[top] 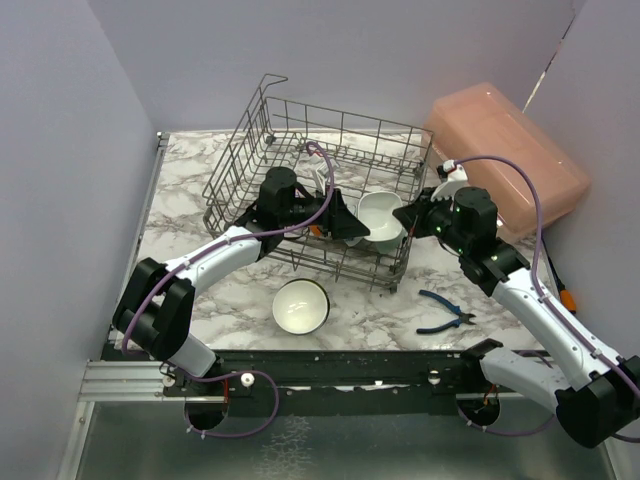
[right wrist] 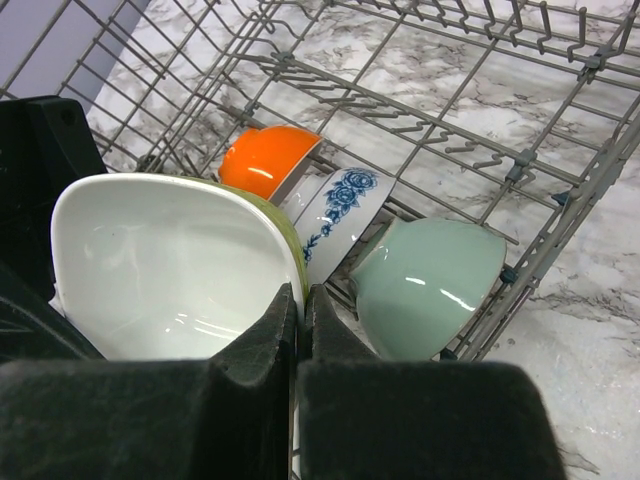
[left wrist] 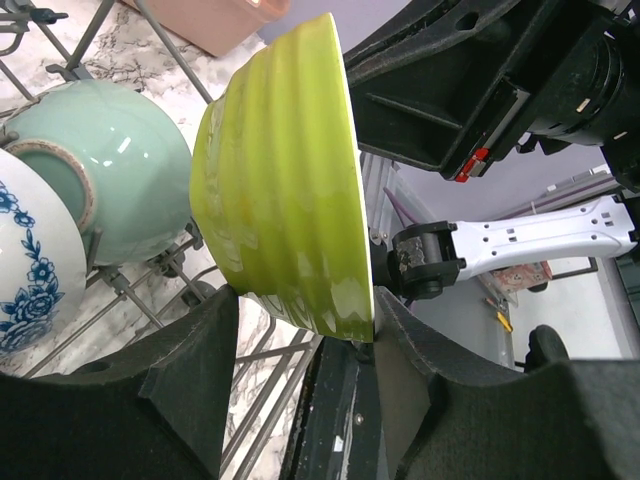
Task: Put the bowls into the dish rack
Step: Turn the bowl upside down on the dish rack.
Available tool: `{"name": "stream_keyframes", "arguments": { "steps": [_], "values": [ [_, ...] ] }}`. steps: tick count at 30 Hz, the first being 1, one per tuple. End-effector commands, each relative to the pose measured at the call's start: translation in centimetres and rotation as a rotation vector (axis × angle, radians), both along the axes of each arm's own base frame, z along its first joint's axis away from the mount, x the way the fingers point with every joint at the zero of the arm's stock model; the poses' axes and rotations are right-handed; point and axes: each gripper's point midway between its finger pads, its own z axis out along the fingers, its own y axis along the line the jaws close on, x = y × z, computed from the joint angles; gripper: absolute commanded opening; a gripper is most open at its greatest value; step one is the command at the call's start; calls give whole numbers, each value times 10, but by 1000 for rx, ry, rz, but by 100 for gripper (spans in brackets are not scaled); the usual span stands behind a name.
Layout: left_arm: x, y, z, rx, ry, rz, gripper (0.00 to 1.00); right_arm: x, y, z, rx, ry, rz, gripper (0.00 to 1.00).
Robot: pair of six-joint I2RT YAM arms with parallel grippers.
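Left gripper [left wrist: 300, 325] grips one lime bowl [left wrist: 280, 190], my right gripper [right wrist: 300, 335] pinches the same bowl [right wrist: 170, 260], inside the dish rack [right wrist: 520, 160] beside an orange bowl [right wrist: 265, 155], blue-patterned bowl [right wrist: 340, 205], mint bowl [right wrist: 425, 285].

Soft, even light falls from above; the grey wire dish rack [top: 300, 125] throws only faint shadows on the white marble-patterned table [top: 200, 200]. Small white glints sit on the glossy lime-green ribbed bowl [left wrist: 285, 190], on the mint-green ceramic bowl [right wrist: 430, 285] and on the lime bowl's glossy white inside. In both wrist views the near black fingers [left wrist: 130, 400] are dark, featureless and slightly soft.
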Motion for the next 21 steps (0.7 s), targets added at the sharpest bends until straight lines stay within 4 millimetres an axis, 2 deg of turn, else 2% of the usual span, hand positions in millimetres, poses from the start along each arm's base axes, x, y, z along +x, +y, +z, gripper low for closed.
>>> {"name": "stream_keyframes", "arguments": {
  "steps": [1, 2, 5, 9, 16, 17, 21],
  "values": [
    [1, 0, 21, -34, -85, -9, 9, -4, 15, 13, 52, -24, 60, 0],
    [1, 1, 21, -34, -85, -9, 23, -4, 16, 13, 55, -24, 64, 0],
    [1, 0, 20, -34, -73, -12, 51, -4, 18, 12, 62, -17, 73, 0],
    [1, -1, 18, -35, -59, -12, 69, -4, 21, 9, 64, -8, 82, 0],
    [-1, -1, 23, -49, -72, -24, 71, -2, 23, 9, 66, -5, 86, 0],
    [-2, -1, 23, -50, -73, -28, 69, -2, 23, 9, 68, -7, 85, 0],
    [-2, 0, 23, -52, -73, -30, 53, -1, 22, 11, 66, -10, 77, 0]
  ]
}}
